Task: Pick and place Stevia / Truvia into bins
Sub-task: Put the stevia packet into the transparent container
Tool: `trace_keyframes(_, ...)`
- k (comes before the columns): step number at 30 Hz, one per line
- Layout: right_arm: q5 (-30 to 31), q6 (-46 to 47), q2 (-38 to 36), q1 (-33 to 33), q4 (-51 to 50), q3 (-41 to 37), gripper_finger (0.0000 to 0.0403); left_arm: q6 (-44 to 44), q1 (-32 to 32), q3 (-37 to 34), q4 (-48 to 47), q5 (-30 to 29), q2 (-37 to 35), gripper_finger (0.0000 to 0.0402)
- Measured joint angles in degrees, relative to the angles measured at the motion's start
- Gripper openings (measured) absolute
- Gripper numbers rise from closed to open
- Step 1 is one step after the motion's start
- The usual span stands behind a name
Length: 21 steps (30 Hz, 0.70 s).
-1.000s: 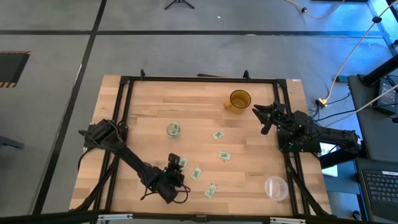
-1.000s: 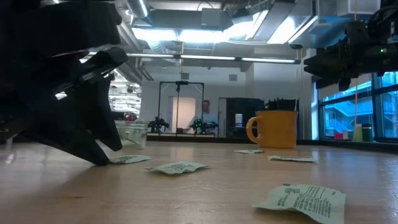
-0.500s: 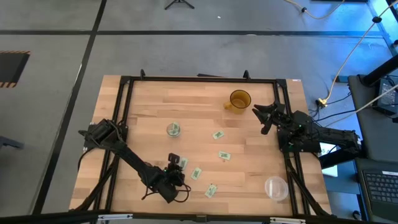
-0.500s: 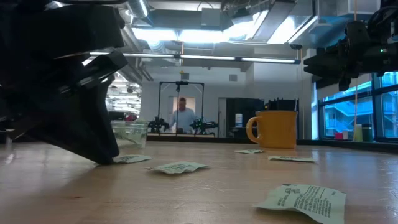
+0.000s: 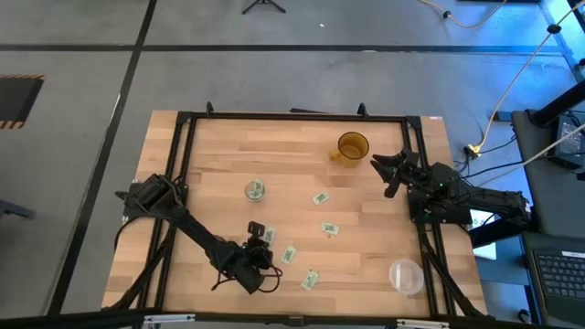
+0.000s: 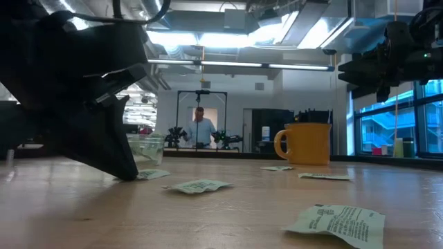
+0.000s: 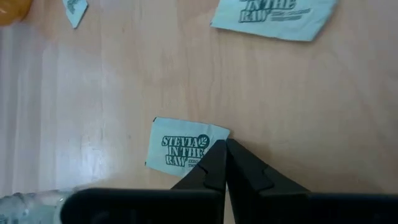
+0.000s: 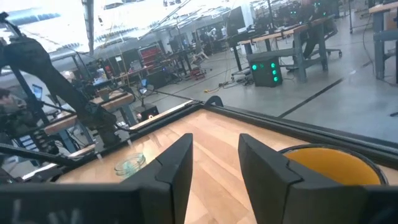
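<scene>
The left tool (image 7: 225, 149), low on the tabletop (image 5: 292, 155), is clenched on the edge of a Stevia packet (image 7: 183, 149). A good lift rises straight, keeping that thin corner pinched, toward the glass cup (image 5: 255, 190). The right tool (image 5: 388, 169) waits released beside the amber mug (image 5: 352, 146).

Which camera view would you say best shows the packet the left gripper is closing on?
The left wrist view: the Stevia packet shows clearly, print readable, left gripper shut at its edge. The high view shows a speck, the low view a sliver, the right wrist view nothing.
</scene>
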Motion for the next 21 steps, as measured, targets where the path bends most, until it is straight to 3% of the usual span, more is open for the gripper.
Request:
trace_keyframes(8,0.00,0.17,0.00,0.00,-0.07,0.00,0.0133,-0.55,-0.02,-0.59,-3.04,-0.82,-4.15,0.0002)
trace_keyframes(15,0.00,-0.13,0.00,0.00,-0.09,0.00,0.0133,-7.83,0.00,-0.42,-6.83,-0.18,-11.67,0.0002)
trace_keyframes(21,0.00,-0.27,-0.02,-0.02,-0.07,0.00,0.0133,-13.19,2.57,-0.35,-6.74,6.36,-20.92,0.0002)
